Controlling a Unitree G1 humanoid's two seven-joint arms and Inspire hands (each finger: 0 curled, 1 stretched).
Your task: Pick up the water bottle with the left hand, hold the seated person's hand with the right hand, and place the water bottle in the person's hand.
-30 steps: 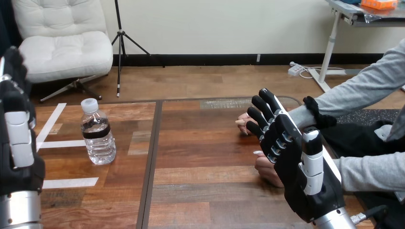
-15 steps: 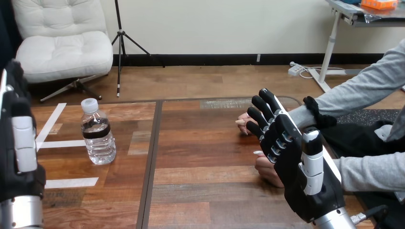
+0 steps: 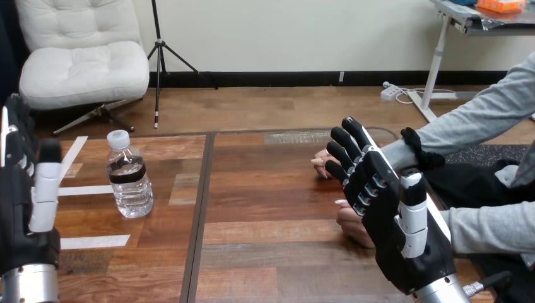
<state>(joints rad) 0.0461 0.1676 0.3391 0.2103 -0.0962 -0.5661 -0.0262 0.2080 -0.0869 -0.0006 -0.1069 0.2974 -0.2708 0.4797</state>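
A clear water bottle (image 3: 129, 177) with a white cap and dark label stands upright on the left part of the wooden table (image 3: 265, 208). My left hand (image 3: 22, 208) is raised at the left edge, fingers straight and open, short of the bottle and apart from it. My right hand (image 3: 385, 202) is up at the right with straight fingers, open and empty. It stands in front of the person's two hands: the far hand (image 3: 322, 163) rests on the table beyond my fingertips, and the near hand (image 3: 352, 224) lies partly hidden behind my palm.
White tape strips (image 3: 88, 242) mark the table's left part. A dark seam (image 3: 199, 208) runs front to back between two tabletops. The person's grey sleeves (image 3: 486, 120) come in from the right.
My left hand has sunk a little and turned, its thumb now standing clear of the palm. The right hand, the bottle and the person's hands have stayed put.
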